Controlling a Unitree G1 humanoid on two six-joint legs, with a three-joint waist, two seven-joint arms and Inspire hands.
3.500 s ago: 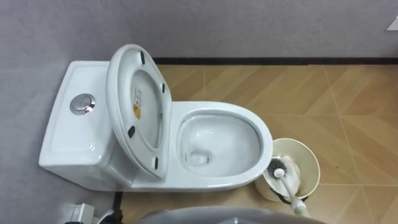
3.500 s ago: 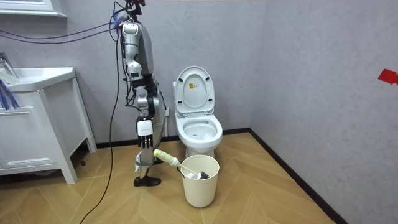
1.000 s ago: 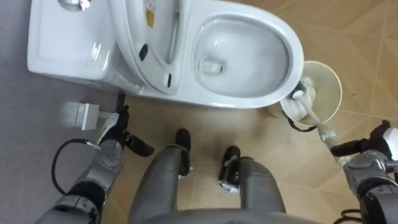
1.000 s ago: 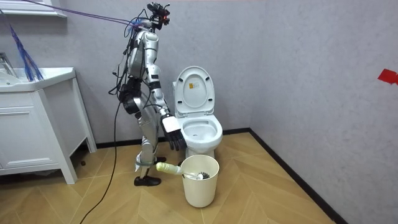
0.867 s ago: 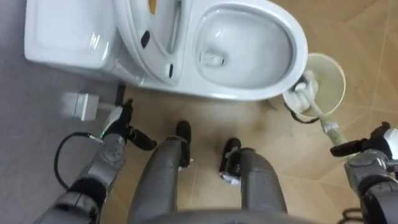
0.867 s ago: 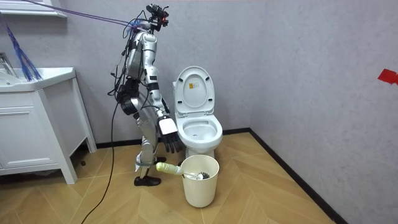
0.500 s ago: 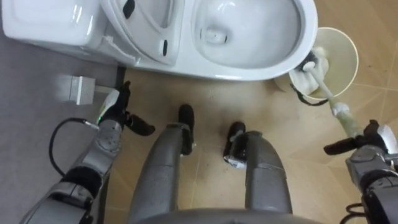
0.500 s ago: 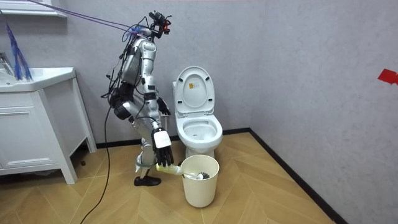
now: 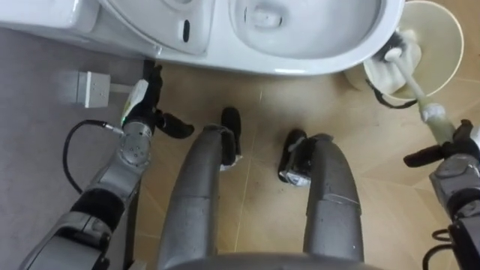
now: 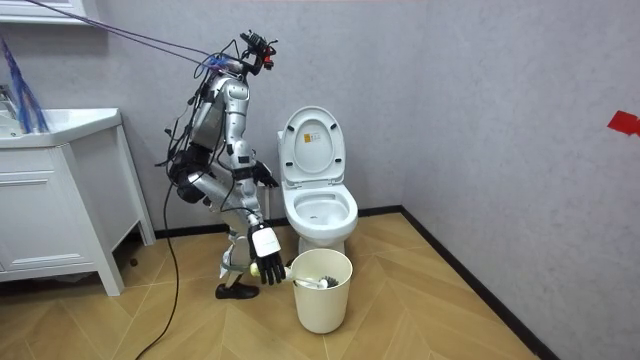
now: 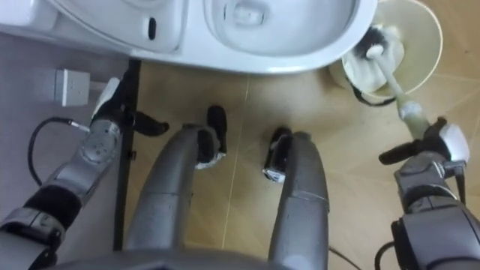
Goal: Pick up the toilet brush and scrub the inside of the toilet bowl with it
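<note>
Cream bucket (image 9: 450, 22) by the toilet (image 9: 315, 45) rim: brush (image 9: 411, 75) is leaned over its edge. Reach step is judged. Right hand (image 9: 459, 166) is held unclenched beside the handle end, left hand (image 9: 139, 124) relaxed. Grasp is needed next.

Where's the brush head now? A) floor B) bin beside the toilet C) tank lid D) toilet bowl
B: the brush head sits inside the bin, its handle slanting out toward the right hand.
</note>
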